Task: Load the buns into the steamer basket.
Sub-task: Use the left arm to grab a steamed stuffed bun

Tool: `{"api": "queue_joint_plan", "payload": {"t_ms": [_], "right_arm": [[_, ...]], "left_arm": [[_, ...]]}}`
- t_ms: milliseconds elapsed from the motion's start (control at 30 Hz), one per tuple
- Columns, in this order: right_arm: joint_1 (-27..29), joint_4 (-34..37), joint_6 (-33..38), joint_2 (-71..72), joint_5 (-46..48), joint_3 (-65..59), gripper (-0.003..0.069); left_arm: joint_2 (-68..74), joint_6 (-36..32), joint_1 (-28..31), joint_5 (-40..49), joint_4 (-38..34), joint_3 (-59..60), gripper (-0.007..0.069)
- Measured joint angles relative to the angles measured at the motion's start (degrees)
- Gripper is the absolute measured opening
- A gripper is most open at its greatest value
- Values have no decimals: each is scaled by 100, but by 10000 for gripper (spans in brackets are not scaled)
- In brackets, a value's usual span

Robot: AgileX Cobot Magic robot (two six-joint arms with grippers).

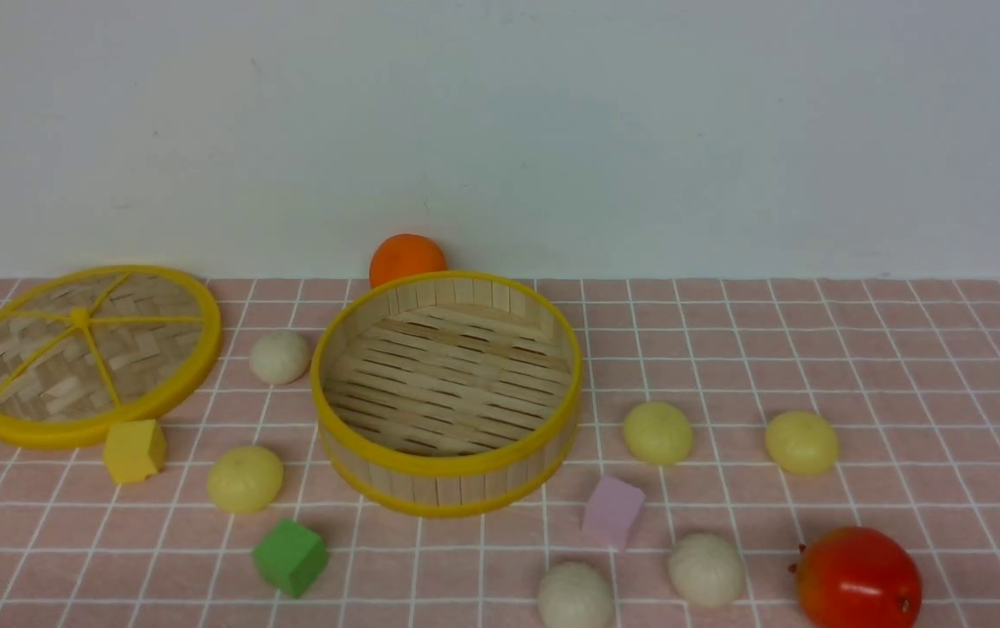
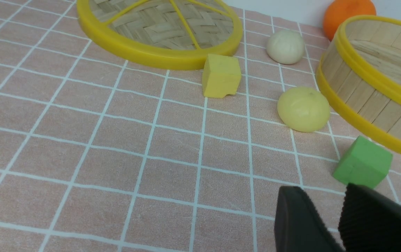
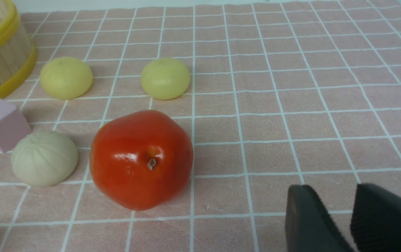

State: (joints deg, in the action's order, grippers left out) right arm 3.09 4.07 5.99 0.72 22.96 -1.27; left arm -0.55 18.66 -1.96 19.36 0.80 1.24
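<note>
The steamer basket (image 1: 447,471) stands empty at the table's middle. Several buns lie around it. Left of it are an off-white bun (image 1: 280,356) and a pale yellow bun (image 1: 245,479). Right of it are two pale yellow buns (image 1: 657,433) (image 1: 801,442). Two off-white buns (image 1: 706,569) (image 1: 575,597) sit near the front edge. Neither gripper shows in the front view. In its wrist view my left gripper (image 2: 322,189) is open and empty, short of the green cube (image 2: 363,163). My right gripper (image 3: 331,187) is open and empty over bare cloth, right of the red fruit (image 3: 141,159).
The woven lid (image 1: 90,353) lies flat at the far left. An orange fruit (image 1: 406,258) sits behind the basket against the wall. A yellow cube (image 1: 134,450), a pink cube (image 1: 613,511) and the red fruit (image 1: 857,580) lie among the buns.
</note>
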Motion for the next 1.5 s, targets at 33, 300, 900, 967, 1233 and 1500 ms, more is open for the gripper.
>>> {"api": "queue_joint_plan", "payload": {"t_ms": [33,300,900,967,1233,1500], "right_arm": [[0,0,0,0,0,0,242],[0,0,0,0,0,0,242],[0,0,0,0,0,0,242],[0,0,0,0,0,0,242],[0,0,0,0,0,0,242],[0,0,0,0,0,0,242]], "left_arm": [[0,0,0,0,0,0,241],[0,0,0,0,6,0,241],[0,5,0,-1936,-1365,49,241],[0,5,0,-2247,-1511,49,241],[509,5,0,-1757,-1202,-1383,241],[2851,-21,0,685,-1002,-3485,241]]}}
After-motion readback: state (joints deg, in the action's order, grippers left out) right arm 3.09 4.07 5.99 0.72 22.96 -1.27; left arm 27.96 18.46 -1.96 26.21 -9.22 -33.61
